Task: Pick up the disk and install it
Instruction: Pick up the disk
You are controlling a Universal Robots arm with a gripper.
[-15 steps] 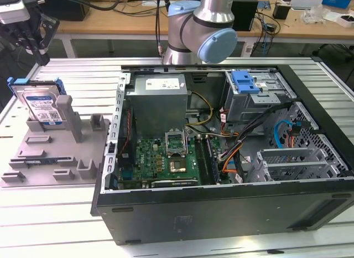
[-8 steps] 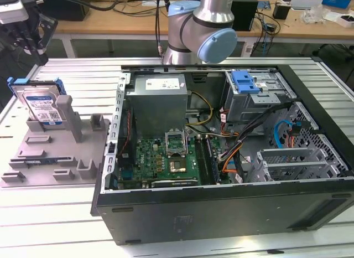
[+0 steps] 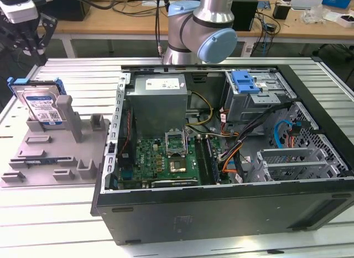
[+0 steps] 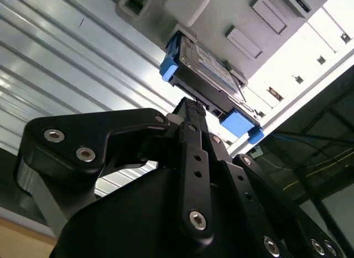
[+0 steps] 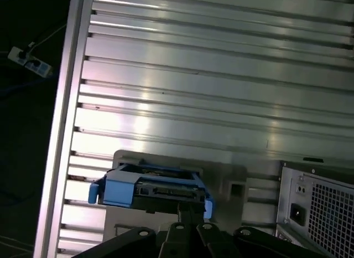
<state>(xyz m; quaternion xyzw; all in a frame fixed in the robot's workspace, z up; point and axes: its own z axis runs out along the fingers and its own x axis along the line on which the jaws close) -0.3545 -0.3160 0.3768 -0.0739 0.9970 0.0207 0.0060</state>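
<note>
Gripper [image 3: 37,50] first: we see it at ten o'clock in the exterior view, hanging above the ribbed metal tabletop [image 3: 61,219]. Its black fingers are drawn together with nothing held between them (in the second wrist view the two finger bars run up to one shared tip). We see no contact with anything. Open air lies between it and the disk [image 3: 41,103], which sits toward six o'clock of it in that same view.

The disk stands tilted in a grey fixture [image 3: 55,158] at nine o'clock of the exterior view, propped among the fixture's upright posts, with its blue-and-white label facing up and outward. Its blue carrier frame shows along the upper edge. In the second wrist view the disk [image 4: 207,67] lies beyond the gripper [image 4: 191,107], blue corners at either end. In the first wrist view the disk [image 5: 155,189] turns its connector edge toward us, with the gripper [image 5: 185,209] in front of it.

Just beside the fixture, at its three o'clock, the open computer case [image 3: 221,213] lies on its side. We can see the green motherboard [image 3: 166,158] and the grey power supply [image 3: 157,97] inside. Toward one o'clock within the case, a grey drive cage [image 3: 265,100] carries a blue bracket [image 3: 246,81] on top. The arm [image 3: 204,20] rises at twelve o'clock, behind the case.
</note>
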